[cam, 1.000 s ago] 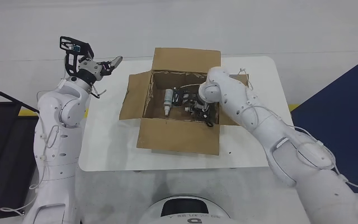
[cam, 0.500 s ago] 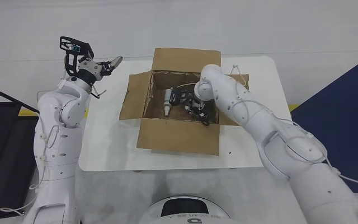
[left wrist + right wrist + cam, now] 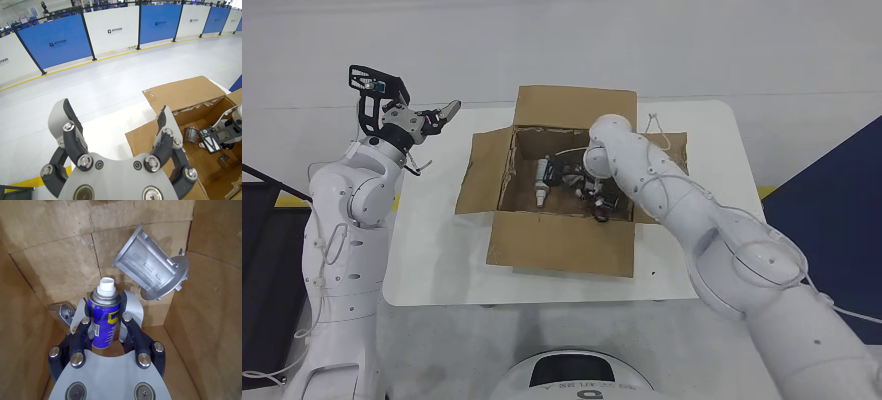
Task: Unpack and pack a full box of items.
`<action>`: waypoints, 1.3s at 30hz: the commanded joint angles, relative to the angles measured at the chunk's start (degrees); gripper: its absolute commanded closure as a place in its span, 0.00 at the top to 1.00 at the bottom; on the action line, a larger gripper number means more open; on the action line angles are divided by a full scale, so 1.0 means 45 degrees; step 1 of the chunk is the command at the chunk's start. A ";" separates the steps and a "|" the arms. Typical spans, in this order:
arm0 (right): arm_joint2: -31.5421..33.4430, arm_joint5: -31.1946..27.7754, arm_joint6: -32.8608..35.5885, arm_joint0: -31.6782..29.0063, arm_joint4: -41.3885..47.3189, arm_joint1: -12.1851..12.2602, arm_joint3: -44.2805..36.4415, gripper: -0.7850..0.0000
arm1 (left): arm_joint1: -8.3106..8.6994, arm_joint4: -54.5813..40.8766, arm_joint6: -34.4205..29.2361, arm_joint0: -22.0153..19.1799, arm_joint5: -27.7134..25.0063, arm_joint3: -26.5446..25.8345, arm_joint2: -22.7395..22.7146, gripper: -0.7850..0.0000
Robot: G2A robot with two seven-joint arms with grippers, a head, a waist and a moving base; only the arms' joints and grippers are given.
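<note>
An open cardboard box (image 3: pixel 575 106) stands in the middle of the white table (image 3: pixel 442 250). My right gripper (image 3: pixel 105 303) is down inside the box, shut on a blue spray can (image 3: pixel 104 321) with a white nozzle. The can (image 3: pixel 540 183) is near the middle of the box. Beside it on the box floor lie a grey cast-metal cylinder part (image 3: pixel 151 273) and a small metal bracket (image 3: pixel 64 312). My left gripper (image 3: pixel 115 106) is open with nothing in it, held above the table's far left corner (image 3: pixel 447 110), apart from the box (image 3: pixel 181 94).
The box's four flaps are folded outward; the near flap (image 3: pixel 560 245) covers part of the table's front. Bare table lies left of the box and at the right front. Torn cardboard lies in a box corner (image 3: pixel 236 187).
My right arm has pushed farther left inside the box, bringing its gripper onto the spray can. The left arm and the can have stayed where they were.
</note>
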 commanded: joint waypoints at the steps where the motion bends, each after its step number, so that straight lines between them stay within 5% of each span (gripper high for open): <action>1: 0.0050 -0.0220 -0.0372 0.0101 0.0024 -0.0061 0.0109 0.00 | 0.0000 0.0000 0.0000 0.0000 0.0000 0.0000 0.0000 1.00; 11: 0.1194 -0.1445 -0.4758 0.0366 -0.0695 0.0928 -0.0175 0.00 | 0.0000 0.0000 0.0000 0.0000 0.0000 0.0000 0.0000 1.00; 20: 0.3451 -0.1879 -0.8967 -0.1163 -0.2328 0.3067 -0.3337 0.00 | 0.0000 0.0000 0.0000 0.0000 0.0000 0.0000 0.0000 1.00; 27: 0.7111 -0.3448 -1.1836 -0.4222 -0.3528 0.5140 -0.7570 0.00 | 0.0000 0.0000 0.0000 0.0000 0.0000 0.0000 0.0000 1.00; 32: 0.9451 -0.3808 -1.2261 -0.6592 -0.4384 0.6069 -1.0244 0.00 | 0.0000 0.0000 0.0000 0.0000 0.0000 0.0000 0.0000 1.00; 39: 0.9981 -0.3528 -1.0991 -0.7466 -0.4427 0.6313 -1.1328 0.00 | 0.0000 0.0000 0.0000 0.0000 0.0000 0.0000 0.0000 1.00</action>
